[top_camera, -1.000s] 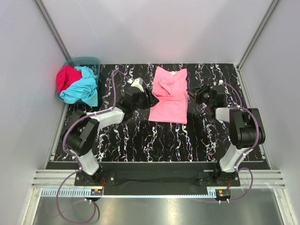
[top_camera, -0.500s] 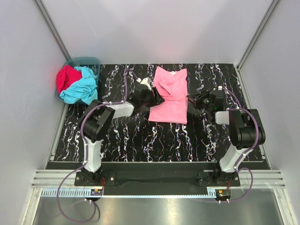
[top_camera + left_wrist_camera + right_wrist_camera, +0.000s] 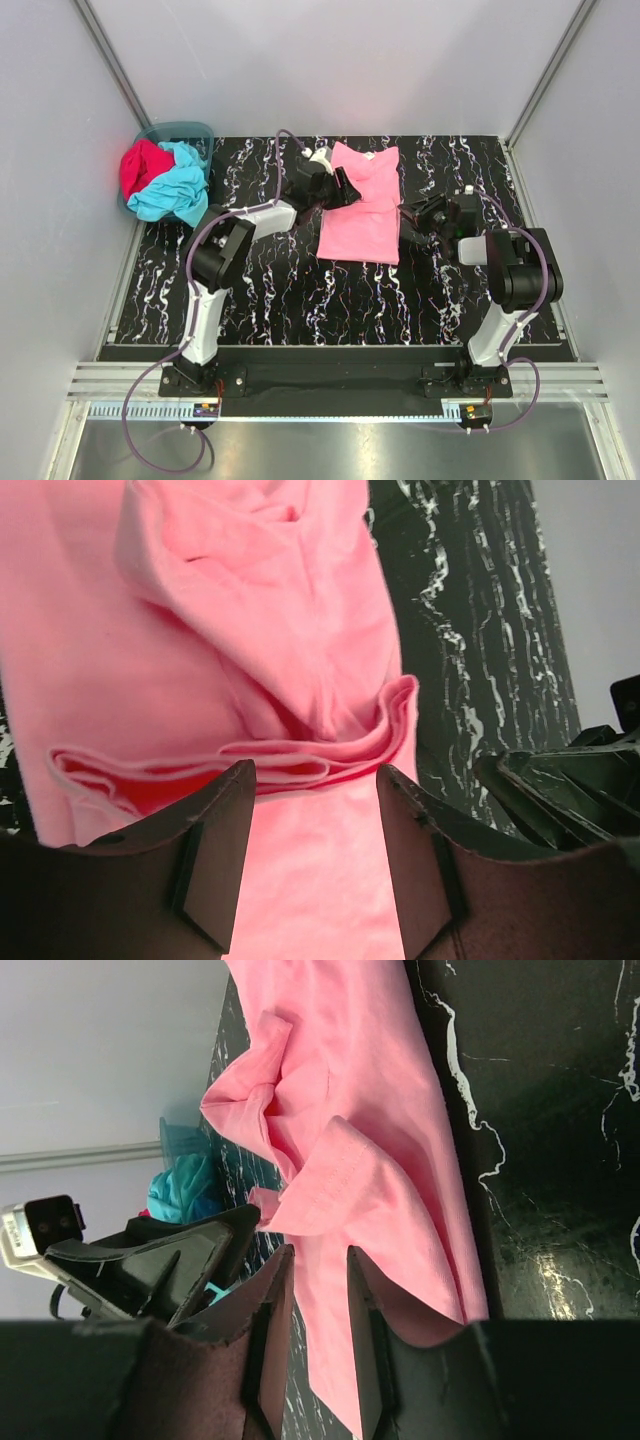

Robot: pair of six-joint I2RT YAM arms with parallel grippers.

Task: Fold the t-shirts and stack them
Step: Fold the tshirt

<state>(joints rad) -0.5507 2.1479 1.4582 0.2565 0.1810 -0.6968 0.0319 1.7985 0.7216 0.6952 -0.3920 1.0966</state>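
Position of the pink t-shirt (image 3: pixel 362 210): it lies flat in the middle of the table (image 3: pixel 290 290), between our two arms, with its far half bunched and doubled over.
Long axis: it runs from the neck at the far side to the hem nearest the arm bases, so it points straight away from us.
Left tool (image 3: pixel 315 780): its jaws are moderately wide and hold nothing. It sits over the shirt's left edge towards the far half.
Right tool (image 3: pixel 318 1255): the gap is narrow, and as far as its wrist view shows, no cloth is caught in it. It sits just beside the shirt's right edge, nearer the hem half.
Key relation: a doubled ridge (image 3: pixel 310 767) of cloth runs crosswise just ahead of the left jaws, square to the long axis. The shirt lies to the right of the left tool and to the left of the right tool.
Nearer arm: we judge the left to be nearer, since it is already above the ridge.
Our reading of the next move: each tool takes its own side so the fold goes along the long axis.
Other shirts: the turquoise t-shirt (image 3: pixel 172 192) and the red t-shirt (image 3: pixel 140 168) are heaped in the basket (image 3: pixel 178 128) at the far left, well apart from both tools.
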